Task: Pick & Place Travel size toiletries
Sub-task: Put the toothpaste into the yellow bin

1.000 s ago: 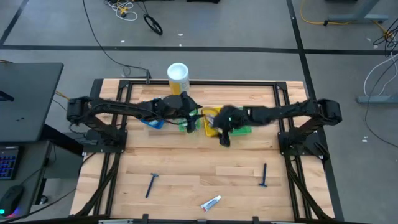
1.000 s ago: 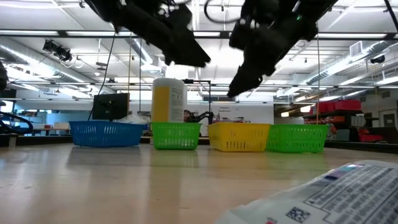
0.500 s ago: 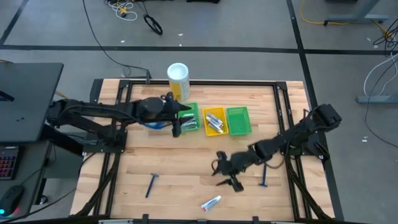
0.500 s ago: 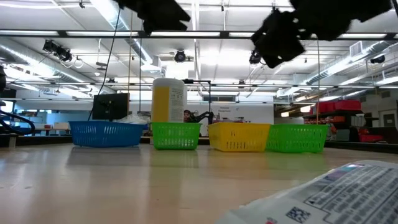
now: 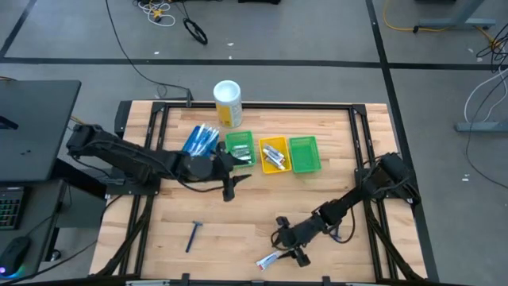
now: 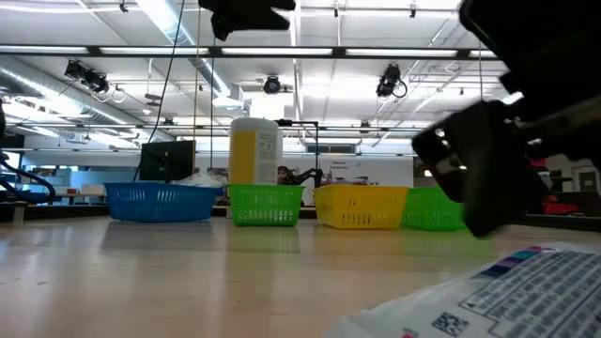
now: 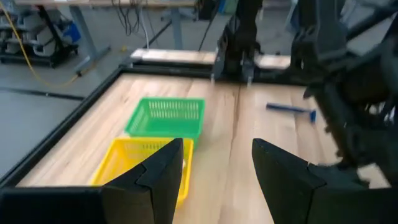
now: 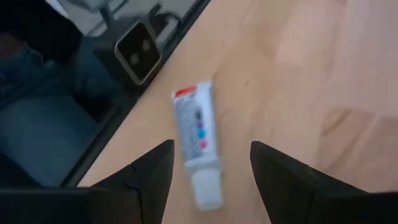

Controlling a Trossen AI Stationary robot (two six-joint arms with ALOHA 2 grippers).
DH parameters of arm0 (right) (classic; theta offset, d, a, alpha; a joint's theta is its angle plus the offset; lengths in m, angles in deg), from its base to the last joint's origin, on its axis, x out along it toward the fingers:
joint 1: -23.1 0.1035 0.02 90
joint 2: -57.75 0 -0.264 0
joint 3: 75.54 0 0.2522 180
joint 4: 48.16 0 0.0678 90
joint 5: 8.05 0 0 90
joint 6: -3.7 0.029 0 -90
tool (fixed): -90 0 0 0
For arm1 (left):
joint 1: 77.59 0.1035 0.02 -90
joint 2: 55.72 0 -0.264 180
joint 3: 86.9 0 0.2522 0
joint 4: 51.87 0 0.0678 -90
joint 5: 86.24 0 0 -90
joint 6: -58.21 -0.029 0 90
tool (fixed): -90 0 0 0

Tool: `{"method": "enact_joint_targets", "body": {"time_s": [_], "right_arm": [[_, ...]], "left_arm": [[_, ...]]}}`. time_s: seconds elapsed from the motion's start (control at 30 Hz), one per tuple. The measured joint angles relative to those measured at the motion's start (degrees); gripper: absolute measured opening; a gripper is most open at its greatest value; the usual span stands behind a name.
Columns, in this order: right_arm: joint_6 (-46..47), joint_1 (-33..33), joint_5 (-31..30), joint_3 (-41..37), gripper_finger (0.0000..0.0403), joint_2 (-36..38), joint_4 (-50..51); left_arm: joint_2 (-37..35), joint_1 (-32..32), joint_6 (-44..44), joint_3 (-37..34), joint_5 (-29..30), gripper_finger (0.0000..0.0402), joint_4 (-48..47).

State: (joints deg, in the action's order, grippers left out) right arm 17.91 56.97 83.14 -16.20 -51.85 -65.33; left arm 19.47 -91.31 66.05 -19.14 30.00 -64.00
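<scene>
Reaching for the toothpaste tube
Right gripper (image 5: 287, 249), open and empty, hovers by toothpaste tube (image 8: 198, 145) at table's six o'clock; next, straddle it and close. Left gripper (image 7: 214, 168) waits open, empty.

Grey concrete floor (image 5: 317, 48) with cables surrounds the wooden tabletop (image 5: 238, 214); ceiling strip lights (image 6: 178, 23) and pipes fill the hall beyond.

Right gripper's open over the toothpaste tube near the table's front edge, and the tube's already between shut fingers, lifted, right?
No. The right gripper is open above the toothpaste tube, but the tube lies flat on the table, ungripped; the right wrist view shows it.
</scene>
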Motion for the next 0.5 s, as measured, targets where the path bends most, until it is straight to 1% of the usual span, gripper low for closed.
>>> {"method": "enact_joint_targets", "body": {"time_s": [0.17, 0.27, 0.33, 0.43, 0.5], "right_arm": [[0.8, 0.8, -2.2, 0.9, 0.0222, 0.1, 0.3], [1.0, 1.4, -2.4, 0.9, 0.0222, 0.1, 0.8], [3.4, 1.6, -2.0, 0.9, 0.0222, 0.0, 1.0], [10.2, 0.9, -1.4, 2.0, 0.0222, -0.9, 4.5], [10.8, 0.5, -0.1, 3.8, 0.0222, -1.9, 7.5]], "left_arm": [[1.1, -3.5, 2.1, 0.1, 3.5, 0.0200, 0.5], [1.5, -5.6, 2.6, 0.1, 5.9, 0.0200, 0.1], [1.4, -6.5, 2.7, 0.1, 7.5, 0.0200, 0.5], [1.4, -7.3, 2.9, 0.1, 9.1, 0.0200, 0.6], [1.4, -7.4, 2.8, 0.1, 10.2, 0.0200, 1.0]]}}
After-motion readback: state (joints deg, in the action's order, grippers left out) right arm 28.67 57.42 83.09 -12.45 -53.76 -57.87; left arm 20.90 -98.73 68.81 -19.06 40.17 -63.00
